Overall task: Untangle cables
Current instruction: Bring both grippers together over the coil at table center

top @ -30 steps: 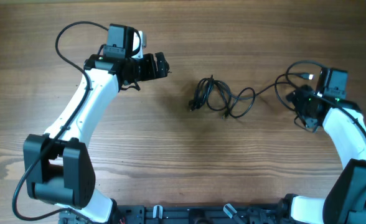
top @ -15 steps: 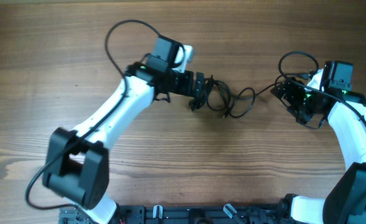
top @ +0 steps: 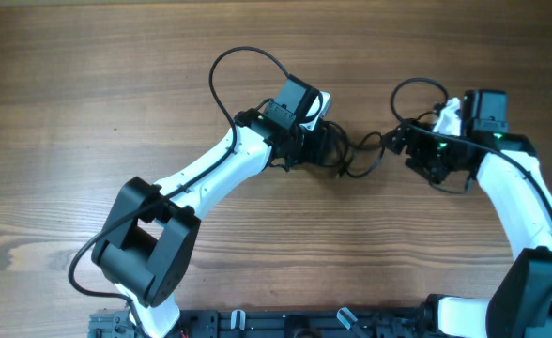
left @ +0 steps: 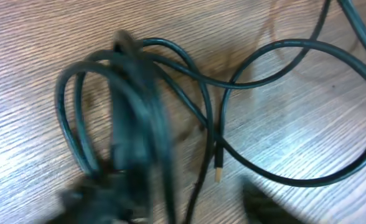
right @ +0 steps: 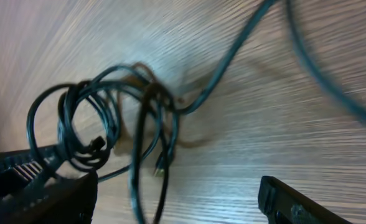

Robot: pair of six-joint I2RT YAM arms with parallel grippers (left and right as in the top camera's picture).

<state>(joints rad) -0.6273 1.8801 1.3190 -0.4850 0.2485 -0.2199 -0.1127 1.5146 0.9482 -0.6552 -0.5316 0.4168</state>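
Left gripper (top: 323,144) sits directly over the left part of the cables (top: 351,169), arm stretched across the wooden table (top: 88,75) to get there, probably so it can pin or pick the dense coil while the other arm works the loose end. Jaws appear parted with nothing clamped; the wrist picture is motion-blurred, so this is a cautious reading. The cables lie flat on the table between the two grippers, with a tight multi-turn coil on the left side and wider single loops trailing right. Right gripper (top: 404,143) is just beside the right end of the cables, jaws wide and empty, facing the bundle — likely lined up to take the outgoing strand and draw it away from the coil. View differences: overhead gives the layout of both arms about the cables but hides the coil under the left gripper. The left wrist view shows that coil (left: 133,124) close up, several turns stacked, plus a small gold-tipped plug (left: 218,172) lying just outside the big loop to its right, which is barely visible from above. The right wrist view shows the cables (right: 108,118) from the far side, framed between its own spread fingers (right: 40,186), with one strand running off up and right.
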